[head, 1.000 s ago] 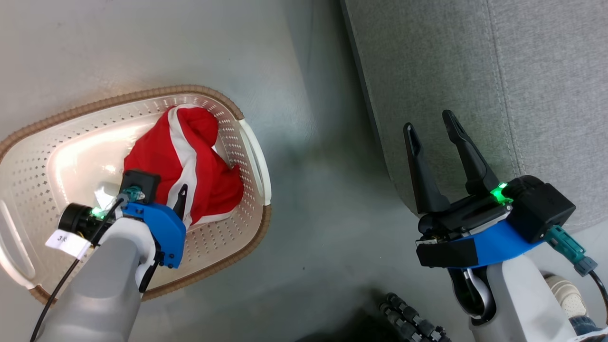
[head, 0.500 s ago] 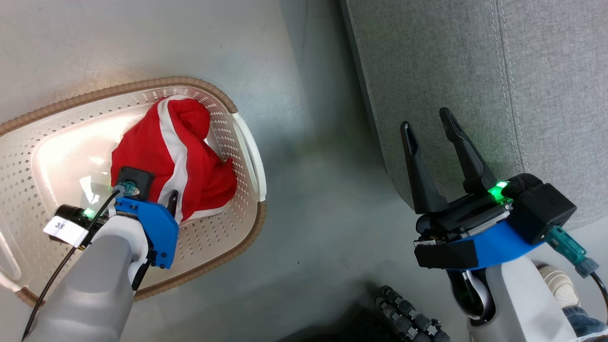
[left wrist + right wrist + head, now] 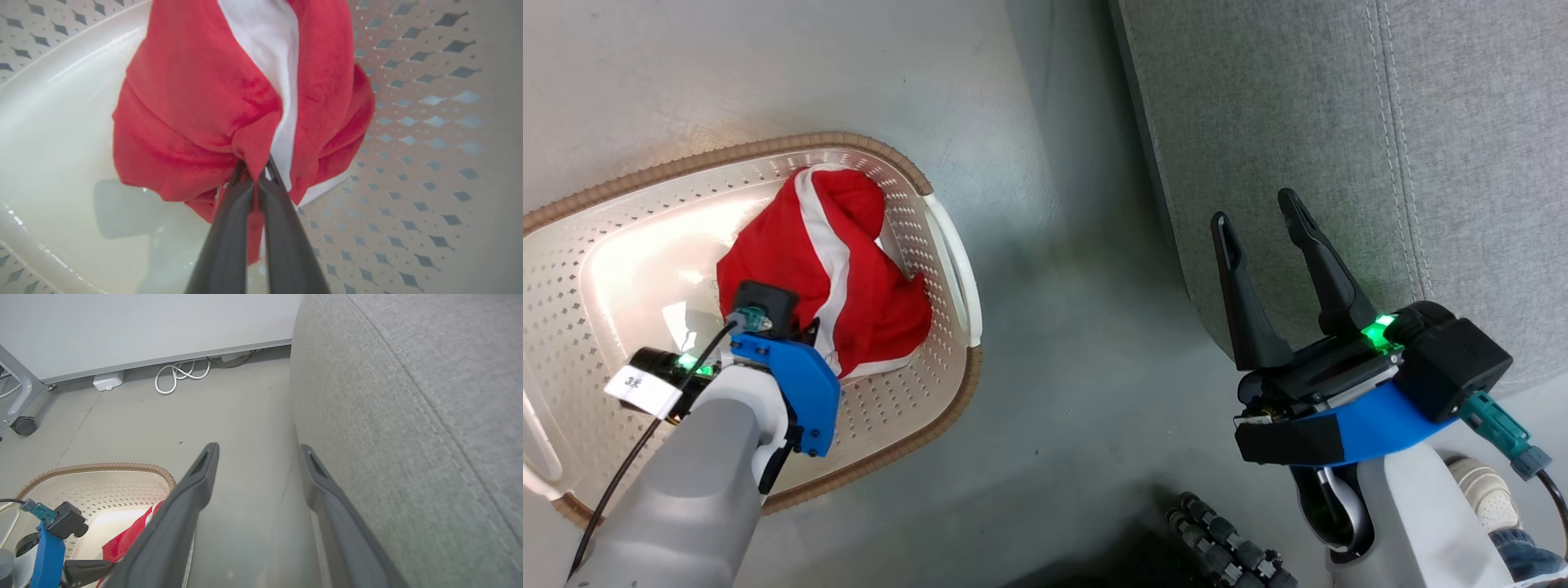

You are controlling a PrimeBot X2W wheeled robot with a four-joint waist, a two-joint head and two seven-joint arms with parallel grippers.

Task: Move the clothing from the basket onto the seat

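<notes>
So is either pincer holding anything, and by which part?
Left pincer pinches a red fold of the garment beside its white stripe; right pincer holds nothing.

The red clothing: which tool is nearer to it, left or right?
Left. The left tool is shut on a fold of the clothing inside the basket. The right tool hangs open by the seat, far from it.

The basket (image 3: pixel 849 140) runs off the head view at nine o'clock; the seat (image 3: pixel 1339 122) is cut at twelve and three. The left gripper (image 3: pixel 256 167) has its tips buried in a fold of the clothing (image 3: pixel 196 94). The heap may be one garment or two; the folds hide that.
</notes>
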